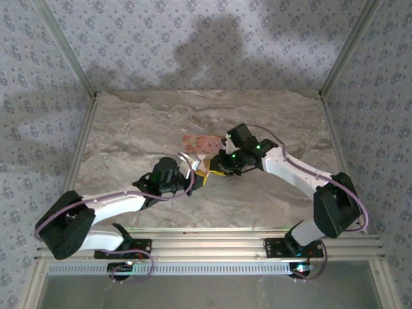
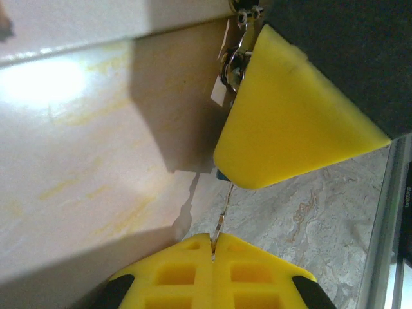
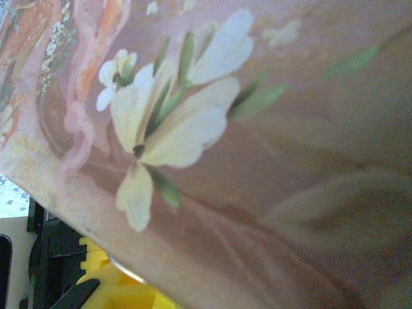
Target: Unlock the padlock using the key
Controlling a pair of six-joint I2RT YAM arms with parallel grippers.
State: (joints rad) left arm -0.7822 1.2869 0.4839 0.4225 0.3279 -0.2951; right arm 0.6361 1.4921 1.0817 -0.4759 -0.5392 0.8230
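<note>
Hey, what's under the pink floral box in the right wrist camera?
Past the lower edge of the pink floral box, a yellow finger and dark end effector housing show. Anything further beneath is covered by the box.

A lab test booth (aluminium frame (image 1: pixel 212 235)): marble tabletop (image 1: pixel 270 116) walled by patterned panels (image 1: pixel 161 38).

No lettering is reading clearly in any view.

The pink floral box (image 3: pixel 270 167) is showing painted petals and leaves but no words. In the left wrist view, a small white tag (image 2: pixel 219 95) is hanging by the metal ring, just beside the upper yellow finger of the right gripper, and its visible face is showing blank. Along the dark strip (image 2: pixel 407 193) at the right edge of that view, a line of tiny pale characters is running lengthwise, too small and blurred to make out.
</note>
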